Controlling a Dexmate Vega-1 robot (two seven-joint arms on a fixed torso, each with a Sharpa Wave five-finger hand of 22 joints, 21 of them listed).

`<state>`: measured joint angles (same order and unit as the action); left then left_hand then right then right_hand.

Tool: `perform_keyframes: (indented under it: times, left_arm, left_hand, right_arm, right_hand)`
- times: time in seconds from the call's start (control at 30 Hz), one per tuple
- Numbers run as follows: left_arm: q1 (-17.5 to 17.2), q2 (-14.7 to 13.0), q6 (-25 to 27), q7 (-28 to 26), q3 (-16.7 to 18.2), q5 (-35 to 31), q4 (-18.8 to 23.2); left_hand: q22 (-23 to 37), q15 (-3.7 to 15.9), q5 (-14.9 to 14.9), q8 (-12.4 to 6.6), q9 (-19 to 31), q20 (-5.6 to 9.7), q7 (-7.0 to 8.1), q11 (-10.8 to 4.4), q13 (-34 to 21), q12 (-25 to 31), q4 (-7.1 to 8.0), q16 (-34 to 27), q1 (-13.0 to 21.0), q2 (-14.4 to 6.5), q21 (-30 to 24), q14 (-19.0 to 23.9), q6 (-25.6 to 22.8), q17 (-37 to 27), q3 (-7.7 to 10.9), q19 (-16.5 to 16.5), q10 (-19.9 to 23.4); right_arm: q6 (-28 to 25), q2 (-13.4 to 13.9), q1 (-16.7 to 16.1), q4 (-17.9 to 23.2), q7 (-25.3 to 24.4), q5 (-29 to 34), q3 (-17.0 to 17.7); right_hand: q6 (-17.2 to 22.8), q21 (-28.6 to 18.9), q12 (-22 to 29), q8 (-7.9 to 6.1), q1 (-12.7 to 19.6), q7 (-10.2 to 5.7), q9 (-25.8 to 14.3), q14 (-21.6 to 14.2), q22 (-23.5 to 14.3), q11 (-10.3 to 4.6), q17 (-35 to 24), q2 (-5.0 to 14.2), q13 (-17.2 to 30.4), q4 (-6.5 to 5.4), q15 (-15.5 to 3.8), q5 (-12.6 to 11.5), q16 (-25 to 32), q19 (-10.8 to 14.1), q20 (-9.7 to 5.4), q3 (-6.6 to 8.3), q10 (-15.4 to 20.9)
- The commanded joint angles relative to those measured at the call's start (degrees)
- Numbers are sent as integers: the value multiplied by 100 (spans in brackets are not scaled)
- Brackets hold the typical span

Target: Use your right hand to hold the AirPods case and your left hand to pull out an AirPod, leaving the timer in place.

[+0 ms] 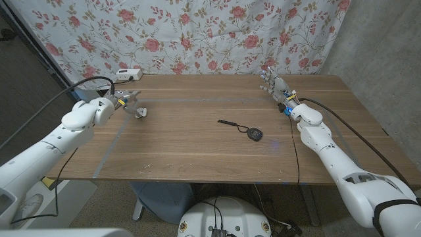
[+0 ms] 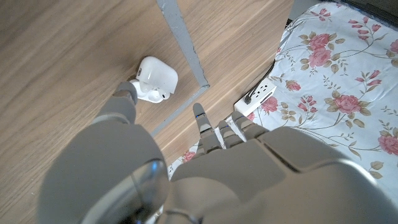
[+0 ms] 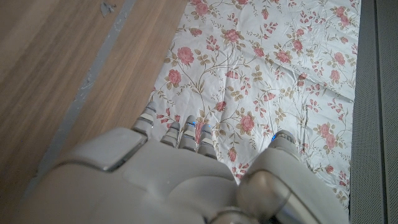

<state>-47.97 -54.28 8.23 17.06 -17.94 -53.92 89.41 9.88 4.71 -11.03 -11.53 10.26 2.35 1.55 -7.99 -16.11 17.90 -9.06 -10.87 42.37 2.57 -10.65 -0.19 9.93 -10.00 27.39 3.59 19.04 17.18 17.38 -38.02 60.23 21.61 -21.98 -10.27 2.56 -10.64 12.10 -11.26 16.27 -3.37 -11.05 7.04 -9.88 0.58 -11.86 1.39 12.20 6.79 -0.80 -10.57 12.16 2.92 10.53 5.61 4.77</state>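
Your left hand (image 2: 205, 134), fingers spread, holds nothing beside one AirPods case (image 2: 157, 78); one timer (image 1: 254, 134) mid-table; your right hand (image 1: 275, 85) also open, empty.

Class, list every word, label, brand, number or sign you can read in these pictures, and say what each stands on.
None can be read.
AirPods case: plain white, no marking shows.
Timer: too small in the head view to show any digits or label.
Power strip: no lettering can be made out.
Floral cloth: rose pattern, no text.
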Motion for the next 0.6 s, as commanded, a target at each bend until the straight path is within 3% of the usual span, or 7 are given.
perform_keyframes:
  times: [0.03, 0.6]
  left_arm:
    - [136, 44, 105, 47, -169, -234, -184]
    - [428, 234, -67, 29, -320, -225, -511]
  left_hand:
    - [-3, 8, -13, -27, 19, -27, 20, 15, -10, 12, -2, -8, 61, -6, -33, 33, 105, -10, -30, 55, 32]
    - [-2, -8, -7, -29, 19, -39, 13, 18, -13, 33, 10, 3, 72, -32, -31, 30, 58, -10, -40, 55, 80]
  right_arm:
    - [12, -23, 92, -116, 28, 31, -41]
    - [57, -43, 194, -258, 35, 45, -47]
  right_hand:
    - [24, -31, 5, -33, -12, 3, -12, 7, -5, -12, -5, 8, 1, 0, 5, -10, 8, -27, 31, 19, 26]
    - [21, -33, 1, -31, 9, -3, -12, 9, -4, -15, 2, 12, 1, 13, 13, -13, 5, -21, 28, 25, 21]
